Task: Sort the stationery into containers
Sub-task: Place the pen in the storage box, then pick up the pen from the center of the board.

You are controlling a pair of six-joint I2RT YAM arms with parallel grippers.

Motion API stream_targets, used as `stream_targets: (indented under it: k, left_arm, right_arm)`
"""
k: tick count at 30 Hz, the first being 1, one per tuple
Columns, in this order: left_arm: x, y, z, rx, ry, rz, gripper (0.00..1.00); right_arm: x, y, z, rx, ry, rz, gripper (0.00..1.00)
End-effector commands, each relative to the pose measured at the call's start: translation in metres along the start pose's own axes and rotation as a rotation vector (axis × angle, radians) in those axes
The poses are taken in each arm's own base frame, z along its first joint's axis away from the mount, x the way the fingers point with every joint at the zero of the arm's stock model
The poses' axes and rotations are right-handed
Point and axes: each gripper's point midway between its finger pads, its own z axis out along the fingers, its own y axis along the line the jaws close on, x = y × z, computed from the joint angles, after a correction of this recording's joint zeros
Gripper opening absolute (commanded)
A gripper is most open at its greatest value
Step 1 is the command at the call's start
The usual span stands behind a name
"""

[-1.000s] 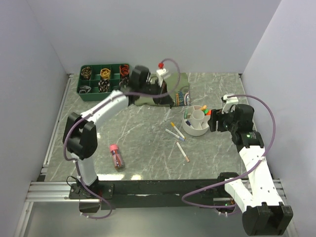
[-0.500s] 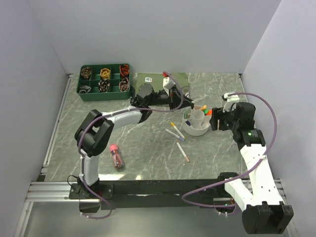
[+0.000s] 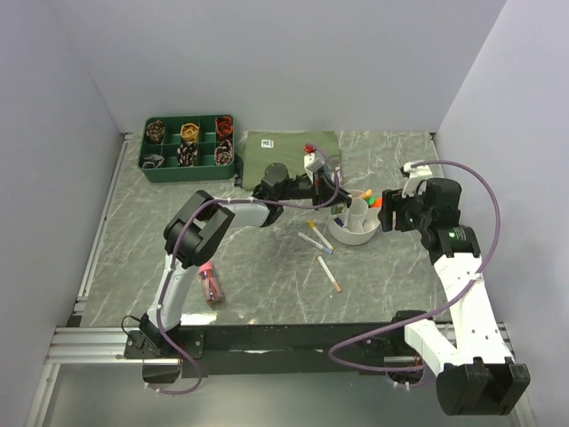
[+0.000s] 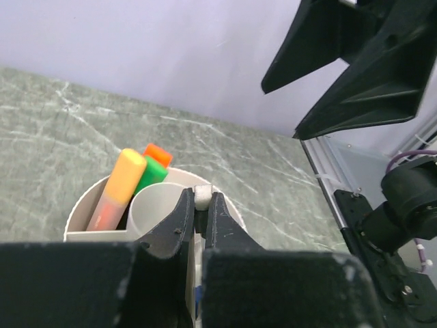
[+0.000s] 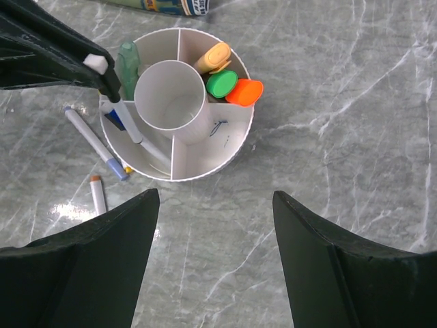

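Note:
The white round organiser (image 3: 354,233) stands right of centre. My left gripper (image 3: 336,199) is over its left rim, shut on a white pen (image 4: 202,194). In the right wrist view that pen (image 5: 128,121) slants down into a ring compartment beside the central cup (image 5: 171,102). The organiser holds a yellow highlighter (image 5: 213,56), a green cap (image 5: 221,83), an orange cap (image 5: 244,92) and a pale green marker (image 5: 127,61). My right gripper (image 3: 391,213) is open and empty, just right of the organiser. Three pens (image 3: 316,238) lie left of it. A pink-capped tube (image 3: 210,280) lies at the front left.
A folded olive-green cloth (image 3: 289,147) lies at the back. A green compartment tray (image 3: 188,147) stands at the back left. White walls close in the table on three sides. The left arm stretches across the middle of the table.
My left arm has swung from the olive cloth to the right and forward, carrying the white pen to the organiser. My right gripper has barely moved.

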Motion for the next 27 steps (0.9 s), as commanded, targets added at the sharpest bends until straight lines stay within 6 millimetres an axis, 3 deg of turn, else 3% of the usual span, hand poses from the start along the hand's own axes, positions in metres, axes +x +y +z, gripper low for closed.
stream_targets:
  k: [1,2,5,9,14,17,18,19,20,21,22,23,24,25,26,27]
  left_arm:
    - [-0.026,-0.002,0.007,0.022,-0.07,0.104,0.03]
    - [-0.026,-0.002,0.005,0.023,-0.074,0.107,0.13]
    - [-0.023,-0.007,-0.003,0.035,-0.076,0.08,0.29]
    - [-0.024,-0.016,-0.012,0.04,-0.04,0.077,0.41]
    - [-0.015,-0.013,-0.025,0.006,0.039,0.034,0.47]
    - [-0.02,-0.021,-0.043,-0.007,0.094,0.039,0.5]
    - [-0.032,-0.033,-0.049,0.0,0.109,0.071,0.5]
    - [-0.03,-0.039,-0.055,0.04,0.15,0.185,0.51]
    - [-0.002,-0.047,-0.073,0.042,0.277,0.101,0.55]
    - [-0.01,-0.061,-0.079,0.095,0.317,0.195,0.57]
    - [0.001,-0.061,-0.09,0.155,0.386,0.379,0.59]
    - [0.024,-0.072,-0.109,0.158,0.495,0.284,0.63]
    - [0.018,-0.072,-0.114,0.17,0.533,0.303,0.64]
    - [0.021,-0.066,-0.119,0.255,0.565,0.508,0.64]
    - [0.056,-0.078,-0.147,0.315,0.718,0.388,0.65]
    - [0.043,-0.072,-0.143,0.364,0.736,0.49,0.65]
  right_arm:
    - [-0.014,-0.002,-0.003,0.003,-0.026,-0.003,0.75]
    - [-0.014,-0.002,-0.002,0.002,-0.024,-0.004,0.75]
    - [-0.014,-0.002,0.0,0.0,-0.018,-0.002,0.75]
    - [-0.016,-0.003,0.002,-0.001,-0.021,-0.003,0.75]
    - [-0.021,-0.002,0.005,-0.012,-0.033,-0.002,0.75]
    - [-0.026,-0.003,0.004,-0.007,-0.04,-0.006,0.75]
    - [-0.026,-0.003,0.003,-0.006,-0.044,-0.014,0.75]
    - [-0.025,-0.003,0.004,-0.007,-0.042,-0.015,0.75]
    - [-0.022,-0.002,0.004,-0.013,-0.038,-0.017,0.75]
    - [-0.02,0.0,0.004,-0.025,-0.036,-0.027,0.75]
    - [-0.019,0.001,0.004,-0.031,-0.037,-0.032,0.75]
    - [-0.015,0.002,0.005,-0.036,-0.033,-0.035,0.75]
    - [-0.015,0.003,0.005,-0.043,-0.036,-0.04,0.75]
    - [-0.016,0.004,0.005,-0.051,-0.039,-0.044,0.75]
    - [-0.017,0.006,0.004,-0.059,-0.042,-0.046,0.76]
    - [-0.02,0.008,0.004,-0.068,-0.051,-0.041,0.76]
